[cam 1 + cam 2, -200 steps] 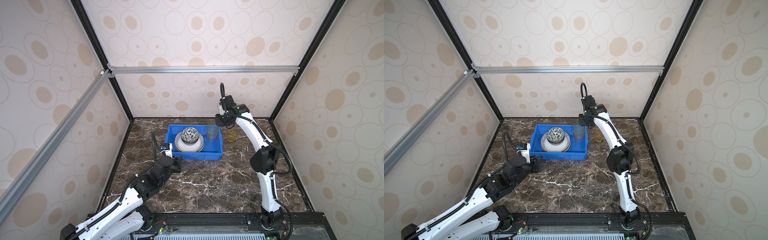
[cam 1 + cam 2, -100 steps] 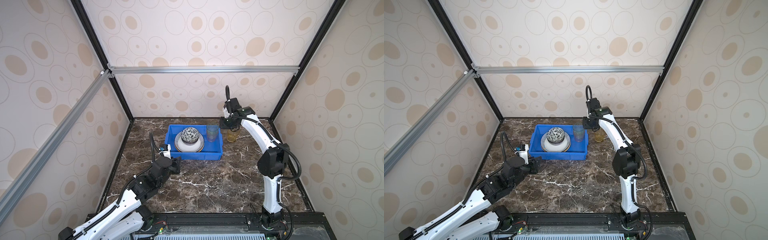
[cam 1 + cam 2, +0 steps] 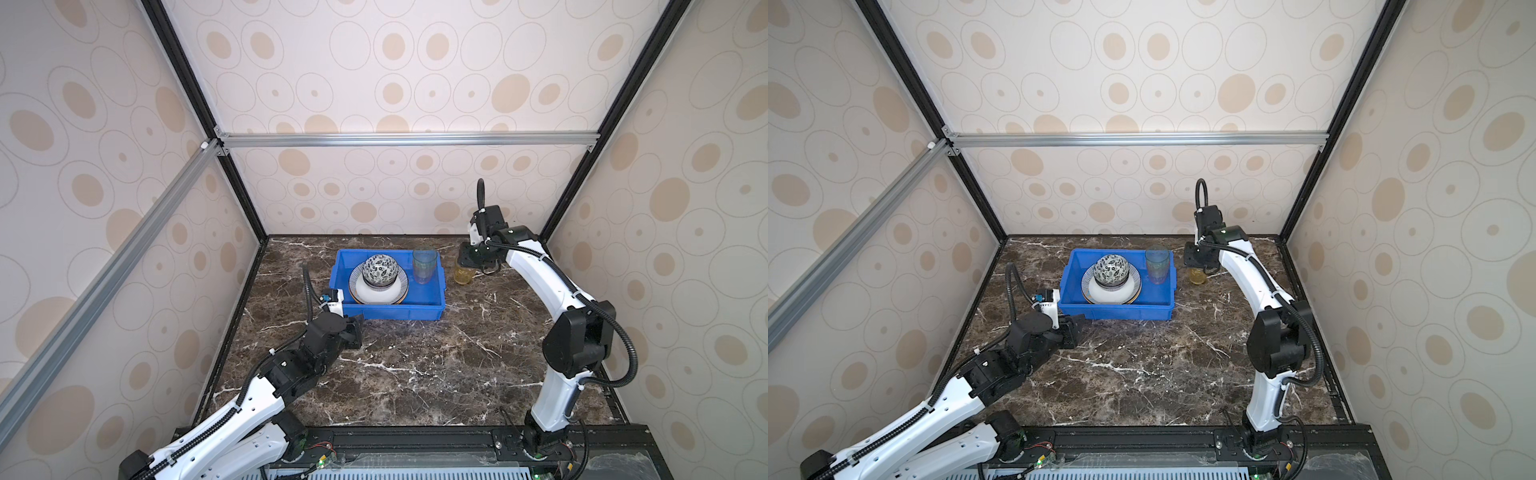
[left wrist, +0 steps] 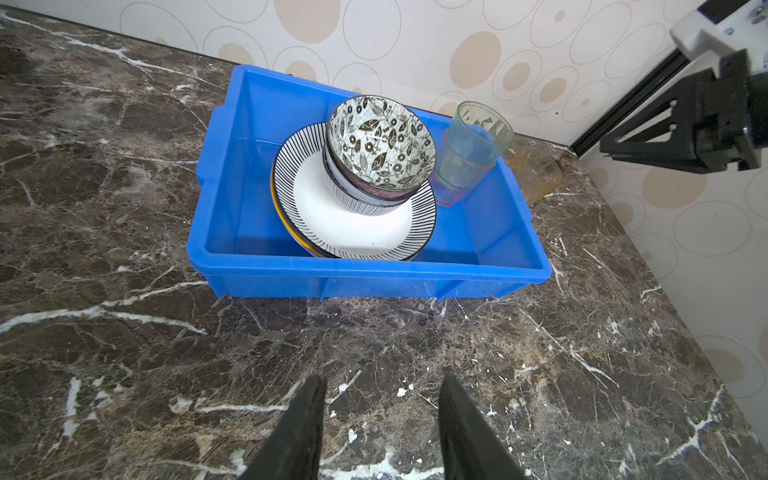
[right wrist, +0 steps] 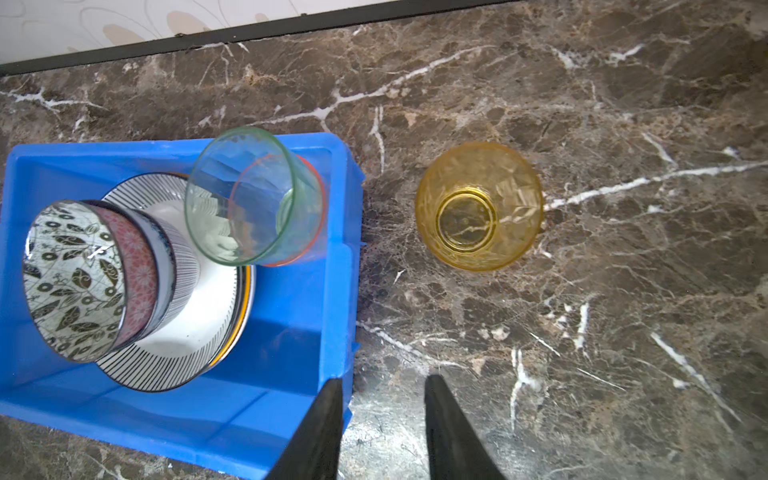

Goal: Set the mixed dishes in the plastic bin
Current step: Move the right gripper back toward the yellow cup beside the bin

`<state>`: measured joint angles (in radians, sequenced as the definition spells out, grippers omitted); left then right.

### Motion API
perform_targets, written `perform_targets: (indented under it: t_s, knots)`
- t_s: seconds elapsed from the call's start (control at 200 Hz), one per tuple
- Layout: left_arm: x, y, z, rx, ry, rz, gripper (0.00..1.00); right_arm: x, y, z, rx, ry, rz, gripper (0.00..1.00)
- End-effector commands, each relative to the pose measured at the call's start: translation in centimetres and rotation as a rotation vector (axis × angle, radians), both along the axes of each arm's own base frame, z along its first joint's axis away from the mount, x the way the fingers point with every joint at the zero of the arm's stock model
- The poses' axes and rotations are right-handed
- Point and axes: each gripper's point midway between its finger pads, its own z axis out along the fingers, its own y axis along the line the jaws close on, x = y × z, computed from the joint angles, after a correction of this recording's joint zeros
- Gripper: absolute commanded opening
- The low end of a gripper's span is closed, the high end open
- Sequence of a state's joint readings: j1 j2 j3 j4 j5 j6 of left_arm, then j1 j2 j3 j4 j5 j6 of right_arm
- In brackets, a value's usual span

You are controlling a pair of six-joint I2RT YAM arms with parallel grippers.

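The yellow tumbler (image 5: 478,205) stands just outside the bin (image 5: 351,249), ahead of the right gripper (image 5: 384,378), whose jaws are parted and empty, while the left gripper (image 4: 382,377), also parted, is farther away.

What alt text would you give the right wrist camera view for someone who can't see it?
A translucent yellow tumbler stands upright on the dark marble table, just outside a blue bin holding nested bowls on a striped plate and a green tumbler. The right pincer hangs open and empty.

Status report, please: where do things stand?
Left gripper open, empty. Right gripper open, by yellow tumbler, outside blue bin. Plates, bowls, green tumbler inside. Nothing blocking.
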<state>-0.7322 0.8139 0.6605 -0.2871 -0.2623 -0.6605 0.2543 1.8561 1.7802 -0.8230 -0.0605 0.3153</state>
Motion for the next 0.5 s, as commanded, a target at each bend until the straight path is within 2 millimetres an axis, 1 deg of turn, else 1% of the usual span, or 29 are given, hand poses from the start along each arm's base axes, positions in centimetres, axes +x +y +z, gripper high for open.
perform_targets:
  t_s: [0.0,0.17,0.295,0.495]
  knots:
    - [0.0,-0.5,1.2,-0.025,-0.011,-0.007,0.46,0.0,-0.9,0.9,0.020,-0.028,-0.027,0.36]
    - [0.1,-0.9,1.1,-0.036,-0.006,-0.018,0.45,-0.5,-1.5,0.1,0.033,-0.008,-0.044,0.36]
    - [0.0,-1.0,0.9,-0.041,0.001,-0.026,0.46,-0.8,-2.3,-0.7,0.033,0.001,-0.071,0.36]
    - [-0.3,-1.3,0.2,-0.039,0.012,-0.047,0.45,-0.9,-3.5,-1.3,0.046,0.009,-0.107,0.36]
